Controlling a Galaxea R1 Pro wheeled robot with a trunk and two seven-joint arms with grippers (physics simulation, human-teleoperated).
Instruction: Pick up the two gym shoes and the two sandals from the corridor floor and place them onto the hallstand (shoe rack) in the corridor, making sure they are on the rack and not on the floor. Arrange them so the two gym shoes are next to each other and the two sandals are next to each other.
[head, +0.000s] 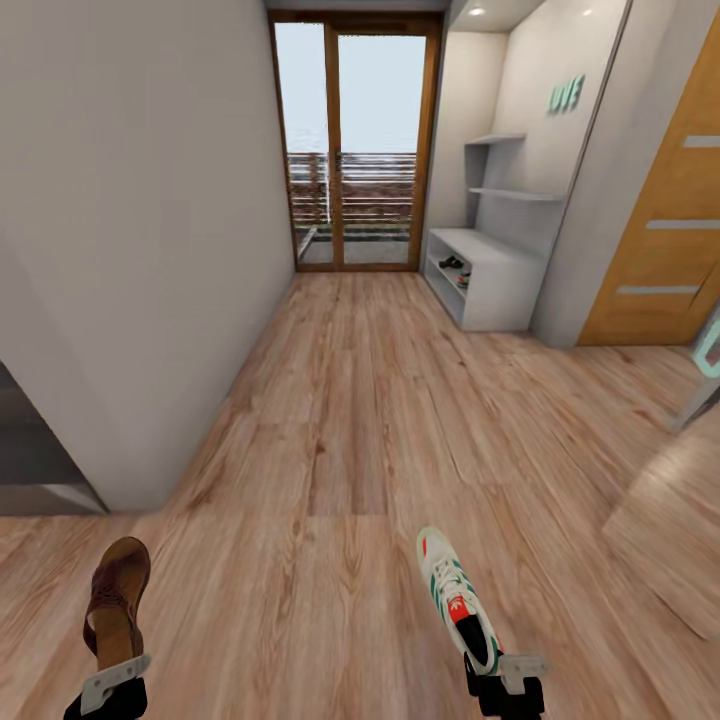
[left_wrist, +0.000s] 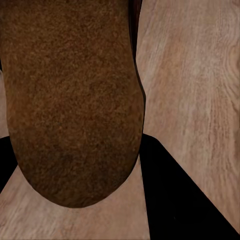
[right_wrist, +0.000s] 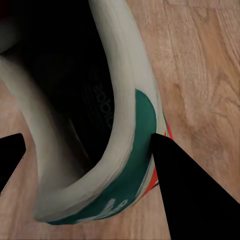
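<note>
L gripper (head: 112, 682) clamped on sandal (head: 115, 598) at heel end, R gripper (head: 505, 675) pinching gym shoe (head: 457, 600) by heel collar; both carried toes fwd, clear of corridor floor (head: 350, 420), prob for sliding in toe-first. Hallstand (head: 490, 275) well ahead by glass door (head: 355, 140), w/ shoes already on lower shelf.

Ahead of the left gripper (head: 112, 682), pale grey with a black body, the sandal (head: 116, 598) is warm brown with a tan insole. Ahead of the right gripper (head: 505, 672), the gym shoe (head: 456, 604) is white with green stripes, a red tongue patch and a black inside. Beneath both grippers the corridor floor (head: 360, 420) is light brown, streaked with wood grain.
</note>
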